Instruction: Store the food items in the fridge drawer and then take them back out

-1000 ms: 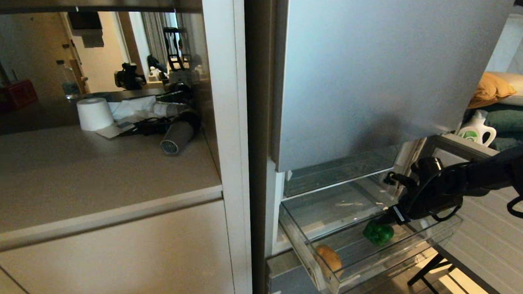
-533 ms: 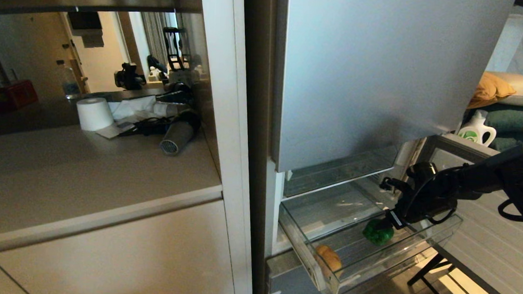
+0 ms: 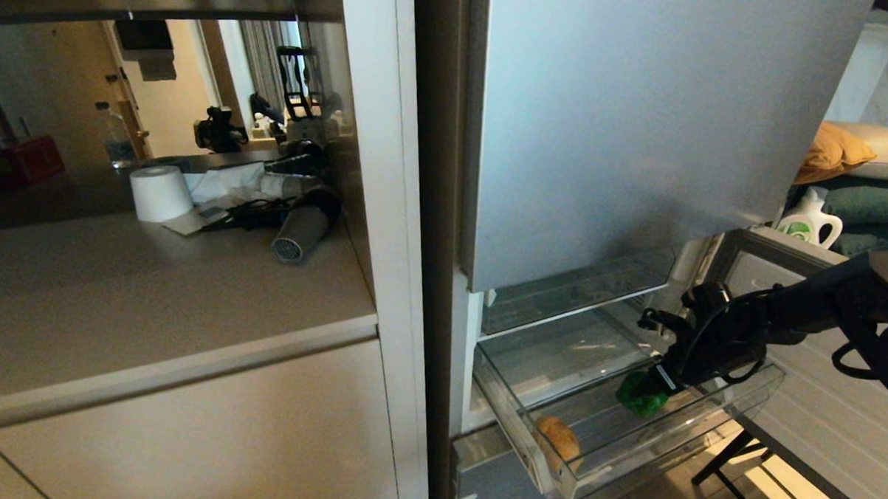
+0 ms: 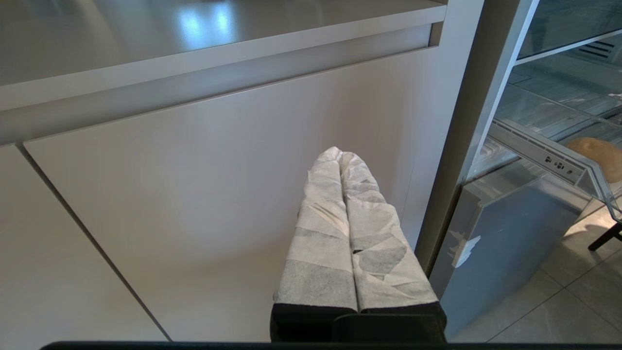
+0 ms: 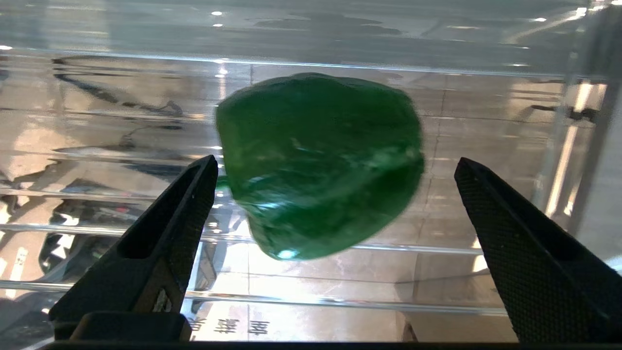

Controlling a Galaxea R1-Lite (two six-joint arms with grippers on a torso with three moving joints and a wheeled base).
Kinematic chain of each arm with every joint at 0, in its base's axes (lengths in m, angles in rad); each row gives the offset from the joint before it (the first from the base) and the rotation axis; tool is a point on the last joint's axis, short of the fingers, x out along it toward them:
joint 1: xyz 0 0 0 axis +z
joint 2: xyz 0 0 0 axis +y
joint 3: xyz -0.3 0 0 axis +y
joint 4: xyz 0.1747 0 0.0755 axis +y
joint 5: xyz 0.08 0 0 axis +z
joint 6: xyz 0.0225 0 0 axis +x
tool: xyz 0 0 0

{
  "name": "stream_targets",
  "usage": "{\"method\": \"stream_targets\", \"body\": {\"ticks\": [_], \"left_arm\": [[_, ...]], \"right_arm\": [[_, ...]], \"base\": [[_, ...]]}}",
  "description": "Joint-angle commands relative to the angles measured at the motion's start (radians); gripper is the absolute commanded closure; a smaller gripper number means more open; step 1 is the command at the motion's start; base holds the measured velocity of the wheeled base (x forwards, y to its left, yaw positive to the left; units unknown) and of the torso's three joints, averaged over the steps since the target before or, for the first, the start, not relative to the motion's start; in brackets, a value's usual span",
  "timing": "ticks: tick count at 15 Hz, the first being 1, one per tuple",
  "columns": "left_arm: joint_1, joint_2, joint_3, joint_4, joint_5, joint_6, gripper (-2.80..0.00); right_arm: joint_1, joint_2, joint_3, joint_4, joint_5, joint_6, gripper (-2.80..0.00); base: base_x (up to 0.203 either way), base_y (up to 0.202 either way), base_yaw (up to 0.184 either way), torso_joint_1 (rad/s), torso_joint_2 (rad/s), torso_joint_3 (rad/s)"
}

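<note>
Clearly the right gripper (image 5: 335, 170), jaws spread wide, is straddling the glossy pepper (image 5: 320, 163) in the fridge drawer (image 3: 673, 442), risking it rolling away if one fingertip nudges it.

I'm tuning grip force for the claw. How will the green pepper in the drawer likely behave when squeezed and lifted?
The bell pepper looks glossy, so the right claw, open around it, may slip on its skin. Its lumpy, rounded shape suggests it could roll on the smooth drawer floor if nudged. Probably hollow and light, it should dent under hard squeezing.
</note>
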Motion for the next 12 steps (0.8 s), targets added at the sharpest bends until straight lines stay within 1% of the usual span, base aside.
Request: {"method": "stream_targets", "body": {"ticks": [1, 10, 12], "left_arm": [[0.0, 0.001, 0.011, 0.0, 0.0, 0.0, 0.0], [0.0, 0.0, 0.011, 0.0, 0.0, 0.0, 0.0], [0.0, 0.001, 0.011, 0.0, 0.0, 0.0, 0.0]], "right_arm": [[0.002, 0.004, 0.0, 0.002, 0.003, -0.002, -2.8], [0.0, 0.002, 0.027, 0.015, 0.01, 0.001, -2.8], [0.0, 0.003, 0.033, 0.015, 0.029, 0.001, -2.8]], "base": [[0.0, 0.0, 0.0, 0.0, 0.0, 0.0], [0.0, 0.0, 0.0, 0.0, 0.0, 0.0], [0.0, 0.0, 0.0, 0.0, 0.0, 0.0]]}}
